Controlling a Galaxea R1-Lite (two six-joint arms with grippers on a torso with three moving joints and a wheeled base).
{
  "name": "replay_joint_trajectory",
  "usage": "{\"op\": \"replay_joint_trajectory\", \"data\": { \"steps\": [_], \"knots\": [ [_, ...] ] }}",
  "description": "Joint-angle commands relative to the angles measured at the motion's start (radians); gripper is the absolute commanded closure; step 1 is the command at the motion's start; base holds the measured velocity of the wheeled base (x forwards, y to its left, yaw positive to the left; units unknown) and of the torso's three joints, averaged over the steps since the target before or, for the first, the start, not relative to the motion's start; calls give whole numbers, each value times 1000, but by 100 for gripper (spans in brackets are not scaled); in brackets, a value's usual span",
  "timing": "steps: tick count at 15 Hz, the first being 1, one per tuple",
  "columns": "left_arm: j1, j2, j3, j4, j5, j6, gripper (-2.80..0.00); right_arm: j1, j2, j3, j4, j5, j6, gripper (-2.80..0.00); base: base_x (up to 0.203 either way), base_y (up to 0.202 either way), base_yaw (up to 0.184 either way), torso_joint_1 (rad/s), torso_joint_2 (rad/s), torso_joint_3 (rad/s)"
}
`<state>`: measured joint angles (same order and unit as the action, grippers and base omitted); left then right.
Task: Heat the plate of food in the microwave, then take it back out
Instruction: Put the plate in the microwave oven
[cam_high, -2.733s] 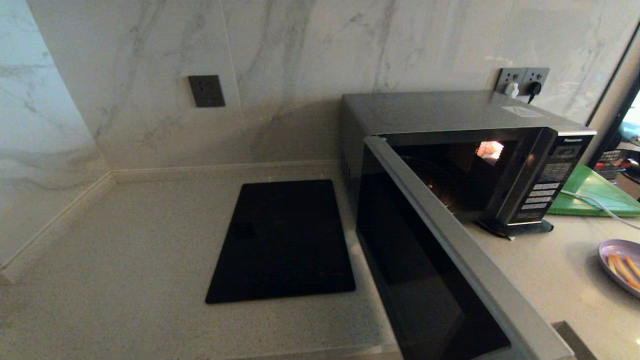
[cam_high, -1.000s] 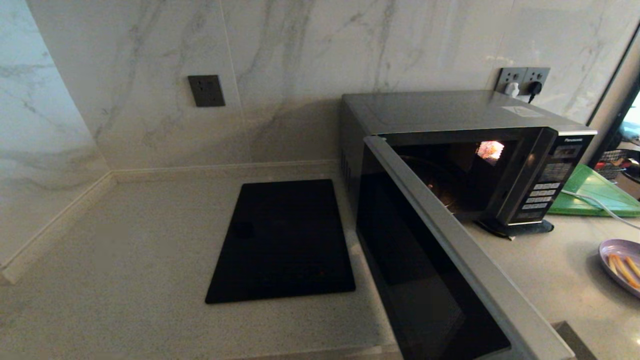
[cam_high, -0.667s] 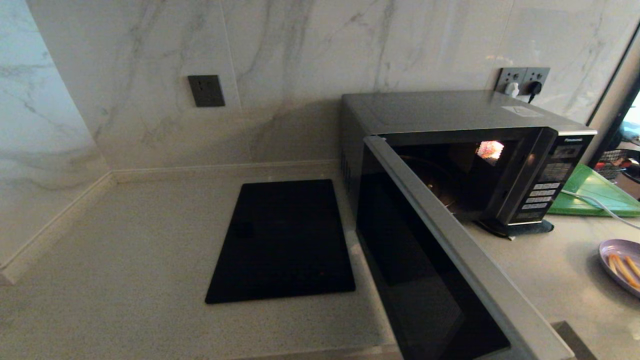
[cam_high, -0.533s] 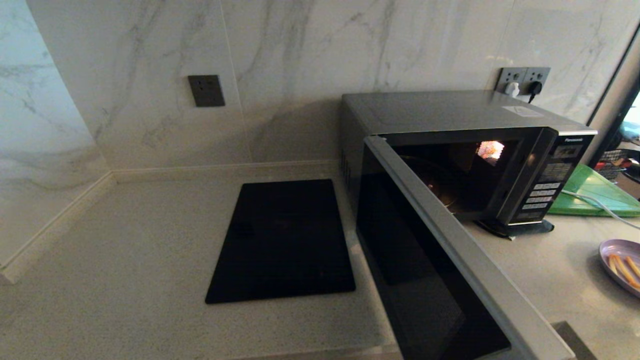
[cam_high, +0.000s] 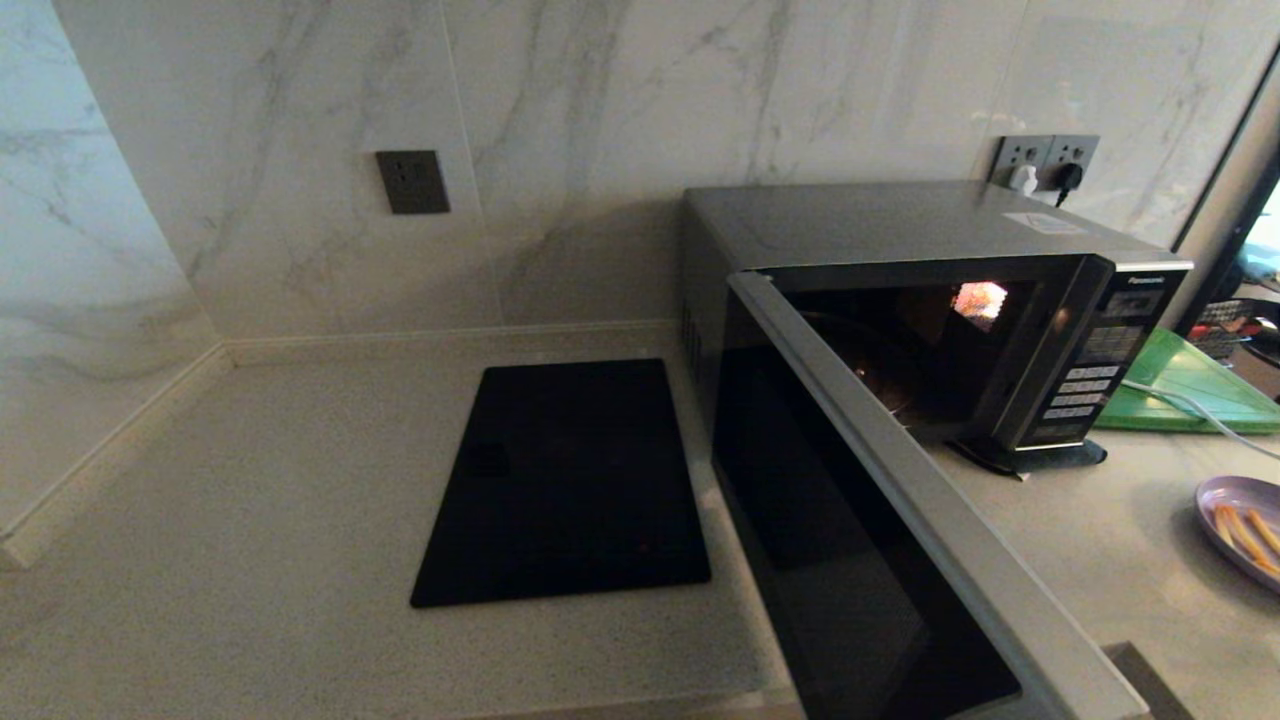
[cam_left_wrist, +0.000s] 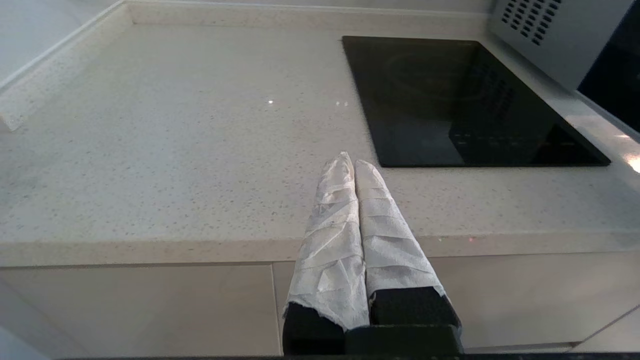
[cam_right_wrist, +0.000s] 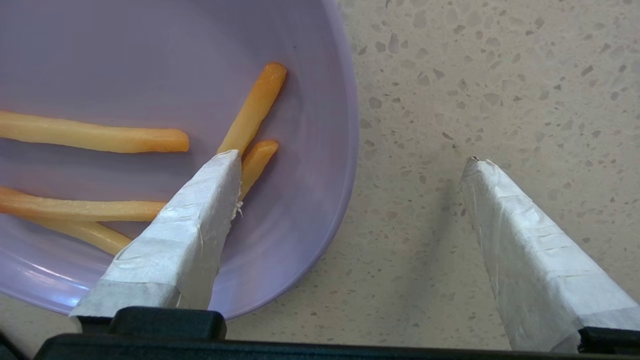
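plate of food (cam_right_wrist: 310, 100), speckled countertop (cam_right_wrist: 500, 75), marble wall (cam_high: 600, 100)

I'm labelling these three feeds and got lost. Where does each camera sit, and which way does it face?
Head: high on the robot, looking down at the open microwave and cooktop; no arm shows.
Left wrist: behind the shut left gripper, facing the countertop; shares the cooktop with the head view.
Right wrist: behind the open right gripper, straddling the rim of the plate of food; shares that plate with the head view.
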<state>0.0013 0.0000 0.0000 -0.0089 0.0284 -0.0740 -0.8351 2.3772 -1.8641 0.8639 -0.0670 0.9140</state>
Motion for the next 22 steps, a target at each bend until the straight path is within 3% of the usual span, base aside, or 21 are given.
{"op": "replay_joint_trajectory", "data": {
  "steps": [1, 3, 4, 22],
  "knots": [
    [0, 2, 0, 0, 1, -1, 0, 1, 16, -10, 6, 0, 5, -280, 0, 0, 0, 0, 0, 0],
    [0, 2, 0, 0, 1, -1, 0, 2, 21, -17, 6, 0, 6, -280, 0, 0, 0, 0, 0, 0],
    [0, 2, 0, 0, 1, -1, 0, 4, 23, -23, 6, 0, 6, 0, 0, 0, 0, 0, 0, 0],
    [0, 2, 0, 0, 1, -1, 0, -2, -16, -21, 6, -4, -4, 0, 0, 0, 0, 0, 0, 0]
  ]
}}
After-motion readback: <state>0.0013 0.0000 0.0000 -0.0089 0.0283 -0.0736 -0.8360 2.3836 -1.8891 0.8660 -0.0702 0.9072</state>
